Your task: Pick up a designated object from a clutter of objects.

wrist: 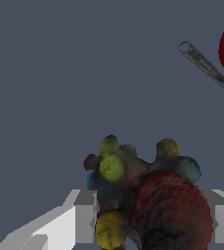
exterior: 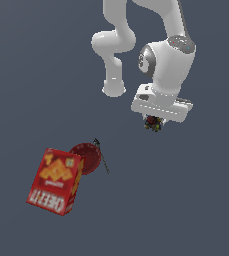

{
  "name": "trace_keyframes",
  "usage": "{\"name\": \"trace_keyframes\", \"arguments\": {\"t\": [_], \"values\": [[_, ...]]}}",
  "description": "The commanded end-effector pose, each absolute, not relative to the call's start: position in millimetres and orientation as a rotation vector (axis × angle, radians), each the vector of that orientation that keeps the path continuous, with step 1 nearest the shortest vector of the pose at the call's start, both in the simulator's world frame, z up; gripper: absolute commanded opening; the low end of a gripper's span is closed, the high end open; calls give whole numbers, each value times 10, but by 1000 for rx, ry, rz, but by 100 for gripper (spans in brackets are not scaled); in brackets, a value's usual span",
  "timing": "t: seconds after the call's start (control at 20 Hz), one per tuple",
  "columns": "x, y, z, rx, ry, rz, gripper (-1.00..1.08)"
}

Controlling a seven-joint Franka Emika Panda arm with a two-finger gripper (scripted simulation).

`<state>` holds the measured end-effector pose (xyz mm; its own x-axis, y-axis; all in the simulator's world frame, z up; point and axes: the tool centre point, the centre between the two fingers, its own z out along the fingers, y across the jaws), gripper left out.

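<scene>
Multicoloured lump (wrist: 143,195): fills the near part of the wrist view, a dark knobbly cluster with yellow, green, blue and deep red bulges, sitting between the two pale fingers (wrist: 81,217).
End effector (exterior: 153,121): closed in on the lump, a finger on either side; in the exterior view the lump shows just under the white hand, well apart from the rest of the clutter.
Height: whether the lump is clear of the grey desk (exterior: 196,200) I cannot tell for certain; the exterior view suggests it hangs above it.
Wrench (wrist: 209,68): thin dark tool, lying off to one side, next to the red disc.
Red disc (exterior: 86,156): flat, partly behind the Cheez-It box.
Cheez-It box (exterior: 56,181): toward the exterior view's lower left, far from the arm.
Step in hand: judged to be the lift of the designated object.
Doing it well: keep the squeeze steady, since the lumpy surface offers poor contact and could twist out; rise straight up, slowly, without swinging toward the box.
</scene>
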<state>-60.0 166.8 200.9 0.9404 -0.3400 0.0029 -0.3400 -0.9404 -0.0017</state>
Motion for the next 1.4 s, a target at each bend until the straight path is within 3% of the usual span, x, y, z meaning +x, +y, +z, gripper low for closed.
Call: {"name": "trace_keyframes", "arguments": {"t": [0.0, 0.75, 1.35], "values": [[-684, 1627, 2233, -3093, 542, -6, -100], [-1114, 1407, 3445, -3093, 542, -1, -100], [-1214, 1349, 3785, -3094, 543, 0, -100]]}}
